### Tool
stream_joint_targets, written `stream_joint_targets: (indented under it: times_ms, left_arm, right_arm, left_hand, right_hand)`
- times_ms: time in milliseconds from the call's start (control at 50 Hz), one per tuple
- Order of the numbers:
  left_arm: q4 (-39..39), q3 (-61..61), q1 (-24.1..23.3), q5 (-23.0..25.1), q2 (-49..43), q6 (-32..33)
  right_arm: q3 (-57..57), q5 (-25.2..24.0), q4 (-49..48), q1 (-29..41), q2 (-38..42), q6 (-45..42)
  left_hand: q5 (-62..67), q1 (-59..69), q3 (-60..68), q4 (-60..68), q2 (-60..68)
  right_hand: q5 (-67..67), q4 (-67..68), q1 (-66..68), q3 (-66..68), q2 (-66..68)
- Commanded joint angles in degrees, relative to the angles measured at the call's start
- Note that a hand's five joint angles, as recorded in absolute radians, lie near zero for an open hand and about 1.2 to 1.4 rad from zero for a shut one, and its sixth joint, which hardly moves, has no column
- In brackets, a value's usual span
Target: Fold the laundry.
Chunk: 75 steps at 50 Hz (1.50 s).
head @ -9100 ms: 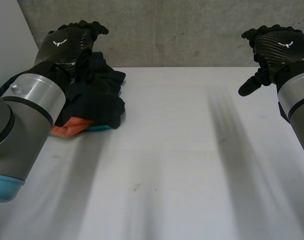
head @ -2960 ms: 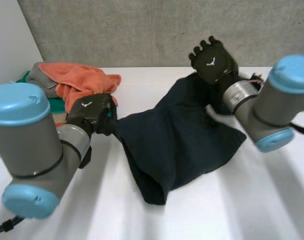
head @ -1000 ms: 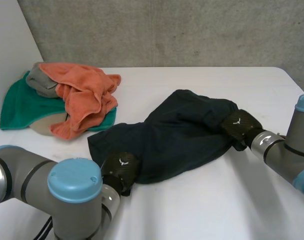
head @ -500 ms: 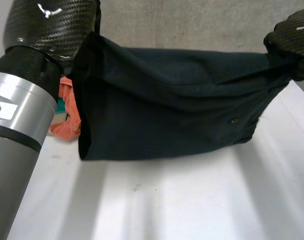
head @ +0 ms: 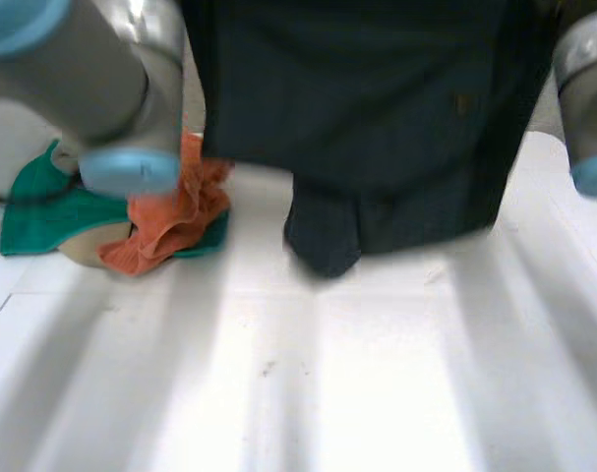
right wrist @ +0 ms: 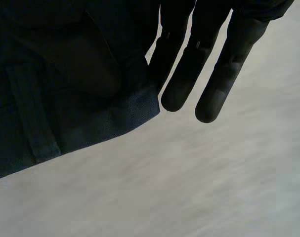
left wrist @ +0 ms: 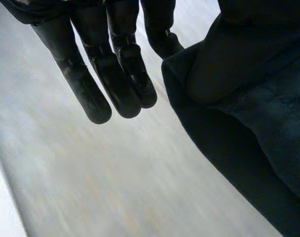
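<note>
Here we are hanging our left hand [left wrist: 115, 74] with most fingers straight and free, while the innermost finger is pressing a garment [head: 377, 118] edge against a cloth-covered bulge. Our right hand [right wrist: 189, 69] is doing the same at the waistband, its outer fingers hanging loose. Between our arms the dark garment is hanging spread over the desk [head: 377, 374], one end drooping lowest; we cannot tell whether it is touching. An orange cloth [head: 175, 211] is lying on a green cloth [head: 42, 211] beside it.
</note>
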Motion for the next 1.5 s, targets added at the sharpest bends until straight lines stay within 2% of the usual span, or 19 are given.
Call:
stream_joint_targets:
  times_ms: [20, 220, 320, 400, 500, 600, 740, 860, 940, 1020, 1060, 1120, 1160, 1220, 1260, 1340, 1380, 1460, 1500]
  left_arm:
    - [8.4, 4.1, -0.5, 1.4, 0.9, -0.2]
    - [5.4, -15.8, 0.1, 1.9, 2.1, -0.4]
    - [5.4, -25.9, 0.3, 1.9, 0.9, -0.4]
    - [4.9, -33.1, -0.4, 1.7, -3.8, -0.6]
    - [4.8, -39.5, -1.4, 1.8, -4.8, -0.6]
    - [4.2, -46.5, -2.0, 1.8, 0.5, -0.5]
    - [-1.2, -60.0, -2.9, 2.1, 12.6, 0.4]
    - [-14.7, -68.3, -8.0, 2.1, 22.5, 0.3]
    - [-24.6, -71.4, -11.4, 2.2, 24.9, 0.4]
    - [-31.5, -71.1, -14.0, 2.1, 25.7, 0.3]
    - [-31.3, -70.2, -14.3, 2.0, 26.1, 0.3]
    - [-28.0, -67.2, -14.0, 2.0, 26.8, 0.3]
    - [-24.4, -64.8, -13.0, 1.8, 26.7, 0.5]
    - [-19.7, -62.1, -10.1, 2.0, 26.3, 0.6]
    - [-14.7, -59.3, -6.1, 2.2, 24.9, 0.5]
    - [-8.5, -54.8, -1.6, 4.5, 18.2, 0.4]
    - [-6.9, -52.5, -0.5, 7.2, 14.9, 0.4]
    - [-5.5, -44.4, 2.5, 18.9, 3.8, 0.5]
    - [-5.3, -41.6, 3.5, 22.3, 0.1, 0.4]
  right_arm:
    - [-1.2, -0.6, -13.6, 2.2, -0.9, 1.9]
    - [2.9, -1.4, 1.5, 3.9, 0.9, 1.9]
    - [8.1, -2.3, 4.8, 3.9, 7.7, 1.8]
    - [12.0, -1.9, 6.9, 4.0, 13.0, 1.4]
    - [15.9, -1.7, 9.8, 3.9, 14.9, 1.6]
    - [21.6, -1.7, 13.9, 3.7, 10.6, 1.6]
    - [31.3, -2.1, 22.2, 3.5, -0.8, 1.1]
    - [38.2, -2.4, 33.2, 3.2, -7.8, -1.6]
    - [44.1, -2.1, 41.5, 2.1, -13.0, -8.4]
    - [48.4, -2.1, 45.3, 0.8, -16.1, -13.4]
    - [49.2, -2.4, 45.0, 0.8, -16.9, -14.0]
    - [50.1, -2.6, 42.5, 0.8, -17.2, -12.7]
    - [50.7, -2.6, 40.3, 0.8, -17.0, -11.5]
    - [51.7, -2.7, 37.5, 0.8, -16.9, -9.9]
    - [52.3, -2.7, 36.5, 0.8, -16.9, -9.5]
    - [53.3, -2.7, 34.2, 1.1, -16.8, -9.2]
    - [53.9, -2.7, 32.9, 1.3, -16.8, -9.2]
    - [54.3, -2.7, 30.9, 0.8, -16.7, -9.2]
    - [54.4, -2.7, 30.2, 0.8, -16.6, -9.1]
  left_hand:
    - [12.7, 15.5, 11.7, 11.2, 11.4]
    - [12.7, 15.5, 11.7, 11.2, 11.4]
    - [12.7, 15.5, 11.7, 11.2, 11.4]
    - [12.7, 15.5, 11.7, 11.2, 11.4]
    - [12.7, 15.5, 11.7, 11.2, 11.4]
    - [12.7, 15.5, 11.7, 11.2, 11.4]
    - [12.7, 15.5, 11.7, 11.2, 11.4]
    - [12.7, 15.5, 11.7, 11.2, 11.4]
    - [12.7, 15.5, 11.7, 11.2, 11.4]
    - [12.7, 15.5, 11.7, 11.2, 11.4]
    - [12.7, 15.5, 11.7, 11.2, 11.4]
    - [-33.1, -30.3, -34.1, -34.6, -34.4]
    - [-57.0, -54.2, -58.0, -58.5, -58.3]
    - [-55.8, -52.9, -56.8, -57.3, -57.1]
    - [-55.9, -53.1, -56.9, -57.4, -57.2]
    - [-53.3, -50.4, -54.3, -54.7, -54.6]
    - [-50.7, -47.9, -51.7, -52.2, -52.0]
    - [-39.7, -36.9, -40.7, -41.2, -41.0]
    - [-38.1, -35.3, -39.1, -39.6, -39.4]
  right_hand:
    - [13.4, 11.4, 17.0, 11.9, 13.3]
    - [13.4, 11.4, 17.0, 11.9, 13.3]
    - [13.4, 11.4, 17.0, 11.9, 13.3]
    - [13.4, 11.4, 17.0, 11.9, 13.3]
    - [13.4, 11.4, 17.0, 11.9, 13.3]
    - [13.4, 11.4, 17.0, 11.9, 13.3]
    - [13.4, 11.4, 17.0, 11.9, 13.3]
    - [13.4, 11.4, 17.0, 11.9, 13.3]
    - [13.4, 11.4, 17.0, 11.9, 13.3]
    - [13.4, 11.4, 17.0, 11.9, 13.3]
    - [13.4, 11.4, 17.0, 11.9, 13.3]
    - [13.4, 11.4, 17.0, 11.9, 13.3]
    - [13.4, 11.4, 17.0, 11.9, 13.3]
    - [13.4, 11.4, 17.0, 11.9, 13.3]
    - [13.4, 11.4, 17.0, 11.9, 13.3]
    - [13.4, 11.4, 17.0, 11.9, 13.3]
    - [13.4, 11.4, 17.0, 11.9, 13.3]
    - [13.4, 11.4, 17.0, 11.9, 13.3]
    - [13.4, 11.4, 17.0, 11.9, 13.3]
